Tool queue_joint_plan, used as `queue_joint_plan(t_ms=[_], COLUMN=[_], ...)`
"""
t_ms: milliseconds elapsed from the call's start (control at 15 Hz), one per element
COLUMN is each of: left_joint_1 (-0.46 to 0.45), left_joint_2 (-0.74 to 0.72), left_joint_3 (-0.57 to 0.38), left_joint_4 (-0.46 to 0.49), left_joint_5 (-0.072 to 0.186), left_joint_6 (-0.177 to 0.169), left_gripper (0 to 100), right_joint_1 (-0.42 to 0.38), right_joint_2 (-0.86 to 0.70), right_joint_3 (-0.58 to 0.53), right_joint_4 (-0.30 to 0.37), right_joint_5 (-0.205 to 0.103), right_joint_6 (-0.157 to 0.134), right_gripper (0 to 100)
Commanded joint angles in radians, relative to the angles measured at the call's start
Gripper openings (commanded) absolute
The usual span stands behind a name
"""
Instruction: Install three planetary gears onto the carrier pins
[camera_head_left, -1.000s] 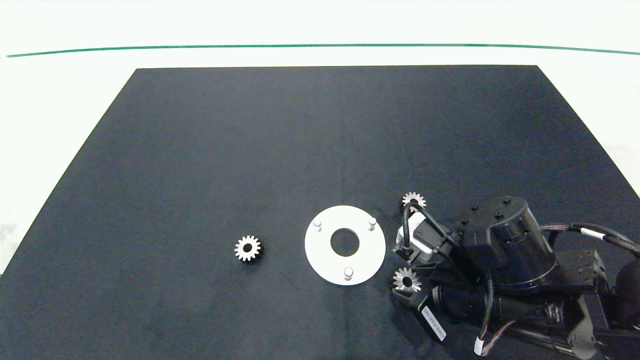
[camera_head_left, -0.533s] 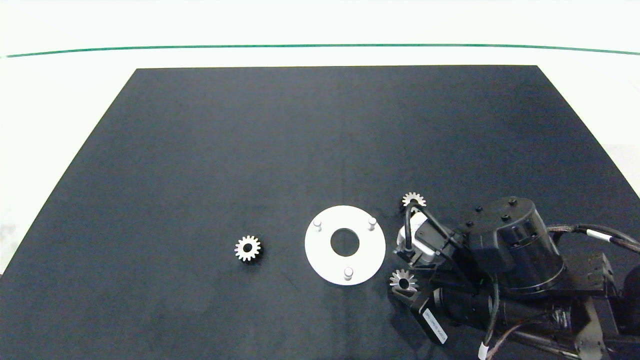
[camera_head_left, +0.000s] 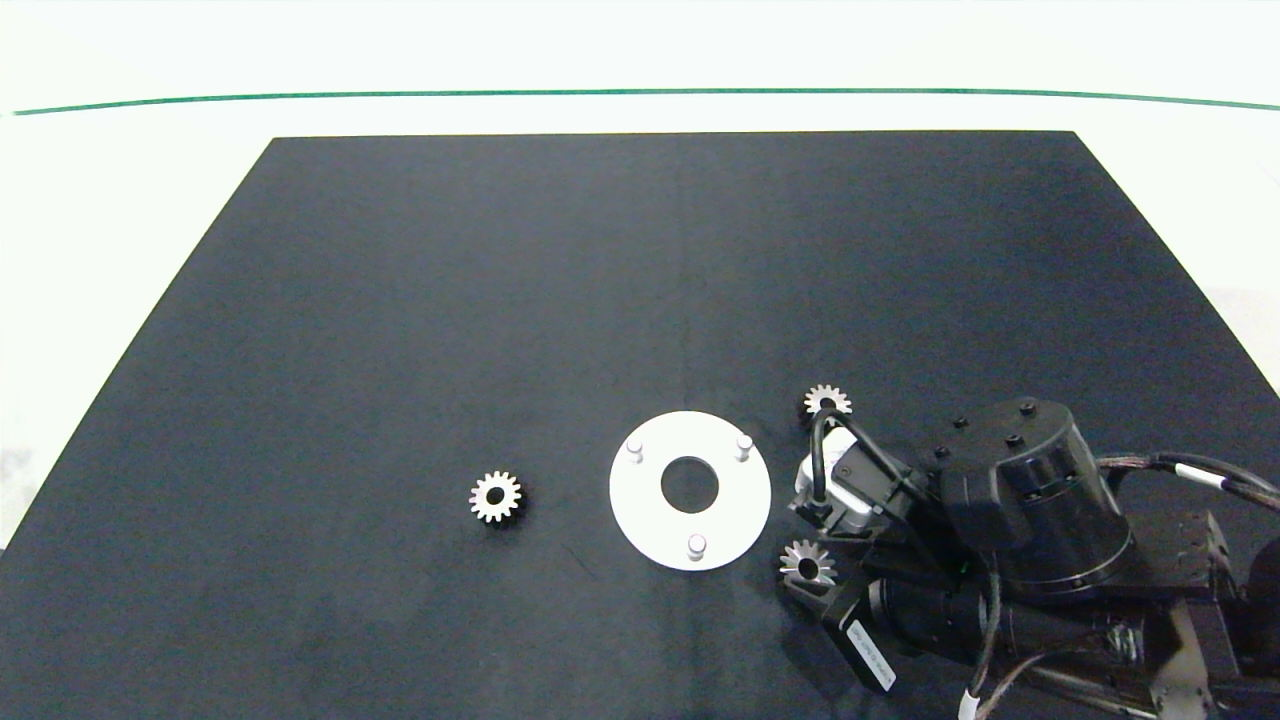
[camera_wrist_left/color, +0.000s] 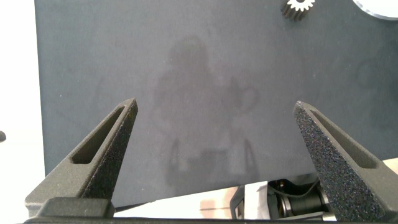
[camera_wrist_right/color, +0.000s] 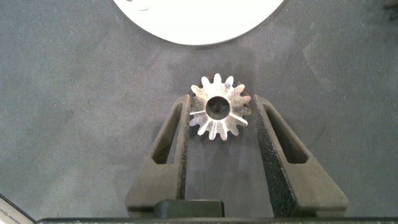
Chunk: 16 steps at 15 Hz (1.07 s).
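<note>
The right gripper (camera_wrist_right/color: 219, 118) is open around 1 planetary gear (camera_wrist_right/color: 219, 114) just beside the white disc (camera_head_left: 640, 520) — all 3 carrier pins (camera_head_left: 697, 546) bare; the left gripper (camera_wrist_left/color: 217, 130) hangs open.
</note>
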Motion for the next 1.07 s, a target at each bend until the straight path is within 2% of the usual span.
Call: queue_joint_plan(t_ms=[67,933,1067], left_joint_1=[0.0,0.0,0.0], left_joint_2=[0.0,-0.001,0.0], left_joint_3=[0.001,-0.002,-0.004], left_joint_4=[0.003,0.003,0.003], left_joint_5=[0.001,0.001,0.001], left_joint_6=[0.0,0.0,0.0], left_gripper=[100,100,100], right_joint_1=[0.0,-0.003,-0.003], right_joint_2=[0.009,0.038,0.045], right_joint_3=[0.0,-0.014,-0.028], right_joint_4=[0.002,-0.012,-0.012], right_joint_5=[-0.003,0.001,0.001], right_joint_6=[-0.003,0.005,0.005], right_gripper=[100,100,97])
